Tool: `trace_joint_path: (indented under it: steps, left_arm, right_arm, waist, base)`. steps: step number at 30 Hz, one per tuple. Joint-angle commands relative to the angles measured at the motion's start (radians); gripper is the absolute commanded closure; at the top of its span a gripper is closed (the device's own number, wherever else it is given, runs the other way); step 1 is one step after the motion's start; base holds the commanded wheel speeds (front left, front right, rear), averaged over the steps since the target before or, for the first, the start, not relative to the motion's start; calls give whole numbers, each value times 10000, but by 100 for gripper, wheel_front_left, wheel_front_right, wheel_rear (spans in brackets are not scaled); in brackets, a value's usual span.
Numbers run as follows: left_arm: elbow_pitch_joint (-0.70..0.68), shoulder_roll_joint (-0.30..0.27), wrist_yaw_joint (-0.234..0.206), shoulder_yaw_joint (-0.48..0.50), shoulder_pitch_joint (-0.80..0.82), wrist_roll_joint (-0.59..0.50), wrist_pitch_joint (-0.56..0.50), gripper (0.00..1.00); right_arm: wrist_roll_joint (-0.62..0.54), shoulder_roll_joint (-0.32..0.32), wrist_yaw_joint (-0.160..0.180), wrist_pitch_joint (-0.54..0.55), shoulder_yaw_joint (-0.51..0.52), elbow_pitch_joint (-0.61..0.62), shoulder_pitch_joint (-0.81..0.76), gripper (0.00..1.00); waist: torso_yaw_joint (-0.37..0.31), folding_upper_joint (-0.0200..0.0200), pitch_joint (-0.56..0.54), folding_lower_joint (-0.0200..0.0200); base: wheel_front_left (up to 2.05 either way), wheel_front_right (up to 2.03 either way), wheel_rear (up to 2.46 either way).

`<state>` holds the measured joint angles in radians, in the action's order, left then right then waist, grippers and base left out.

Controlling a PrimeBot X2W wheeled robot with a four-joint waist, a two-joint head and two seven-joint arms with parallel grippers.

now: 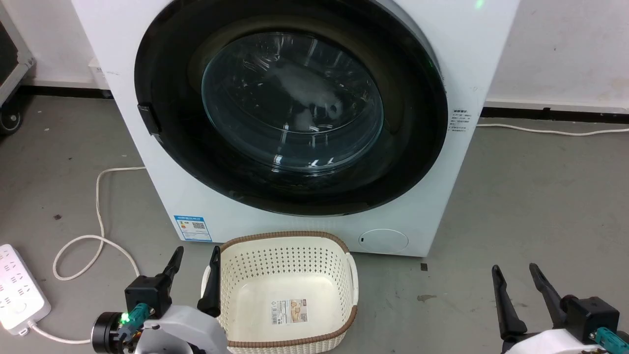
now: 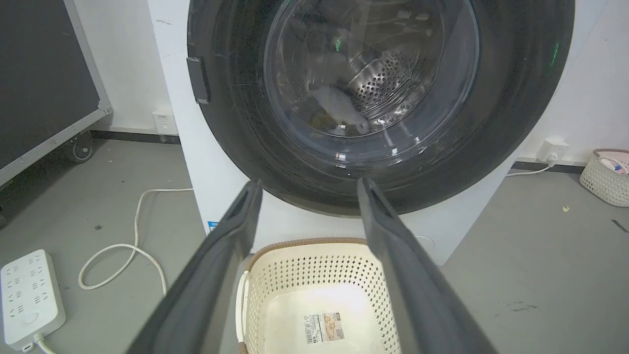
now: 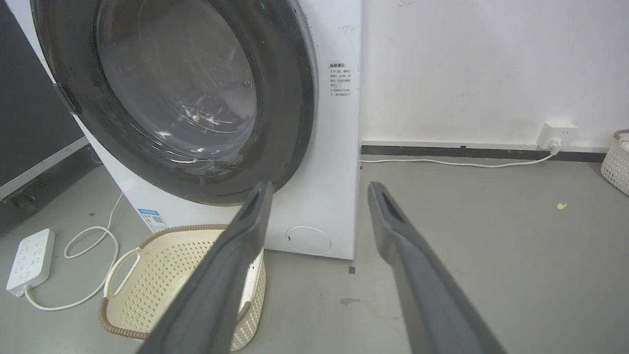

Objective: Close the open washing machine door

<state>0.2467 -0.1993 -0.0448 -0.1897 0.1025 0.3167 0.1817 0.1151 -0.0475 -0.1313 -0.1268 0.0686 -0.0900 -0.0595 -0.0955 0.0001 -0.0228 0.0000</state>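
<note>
— Hanging low over the floor (image 1: 516, 196), the left gripper (image 1: 196, 249) has its two dark fingers spread apart. Nothing sits between them, and the tips point towards the machine.

— And the right gripper (image 1: 514, 267)?

— Same picture over there: fingers parted and empty, out beyond the machine's right front corner. Neither one is touching anything.

— What's closest to the left one?

— A cream laundry basket (image 1: 285, 234) with a brown rim, just beside that gripper's right finger. It stands on the floor against the foot of the washing machine (image 1: 314, 228), with a paper label on its bottom.

— Now the big question, the door!

— The washing machine door (image 1: 292, 103), with its wide glossy black rim and bulging glass bowl, lies against the white front and covers most of it. A dark latch block (image 1: 149, 119) sits on the rim's left edge. In the right wrist view the rim looks close against the front on its right side. Whether it's latched, I can't tell.

— Anything behind the glass?

— The left wrist view catches the perforated steel drum (image 2: 388, 73) and something pale lying in it, too blurred to name.

— And further out?

— There's a blue label (image 1: 193, 227) at the front's lower left corner and a round cap (image 1: 383, 241) near its lower right corner. Off to the left on the floor are a white power strip (image 1: 17, 285) and a looping white cable (image 1: 98, 206).
</note>
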Motion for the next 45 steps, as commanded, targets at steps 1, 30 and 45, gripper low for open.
trace_joint_path:
  steps: [1, 30, 45]
  left_arm:
    - [38, -31, 1, -32, -85, -51, -31, 0]
    - [86, 48, -46, -32, 14, 121, -184, 100]
    - [-229, 226, 15, 205, -114, -284, -385, 100]
  right_arm:
    - [-16, -27, 6, 43, 34, 61, -165, 0]
    - [228, 1, 0, 184, -26, 32, -9, 100]
    - [58, -2, 1, 317, -107, 139, 65, 100]
  waist:
    - [7, -1, 0, 0]
    - [39, -1, 31, 0]
    - [152, -1, 55, 0]
  base:
    - [0, 0, 0]
    - [0, 0, 0]
    - [0, 0, 0]
